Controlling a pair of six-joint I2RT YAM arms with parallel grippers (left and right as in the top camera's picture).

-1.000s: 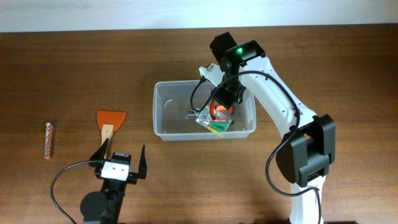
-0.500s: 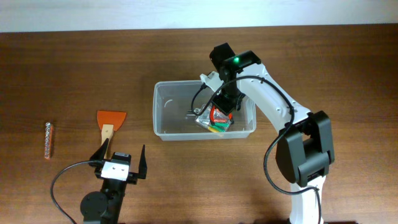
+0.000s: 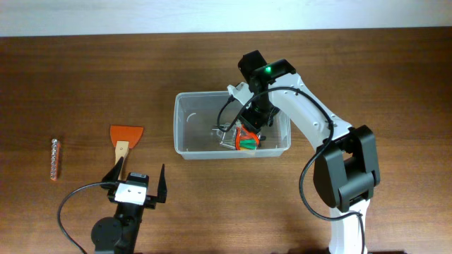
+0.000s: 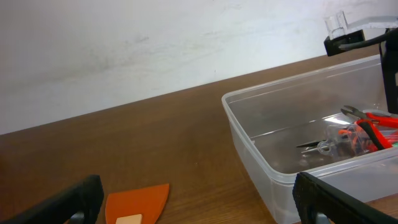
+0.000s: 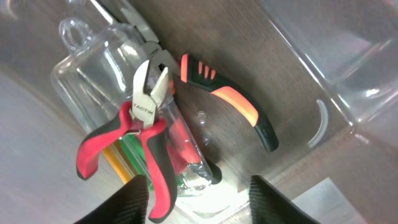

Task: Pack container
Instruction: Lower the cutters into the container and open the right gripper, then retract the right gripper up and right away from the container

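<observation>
right gripper point(image 5: 199, 198): jaws apart, nothing pinched, hanging right over the container point(image 3: 176, 125), right half | container: mid-table, long axis left-right, bit case point(image 5: 118, 68) and pliers point(image 5: 149, 134) lying inside | left gripper point(image 3: 138, 178): spread wide, well left of it, just beside the scraper point(image 3: 126, 135) | next up probably the scraper, closer to the left arm

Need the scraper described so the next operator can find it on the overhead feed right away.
Start at the clear container mid-table and look left: the scraper lies flat on the wood, just beyond the open left gripper. Its broad orange blade and pale wooden handle set it apart from the thin grey-and-red item further left.
</observation>
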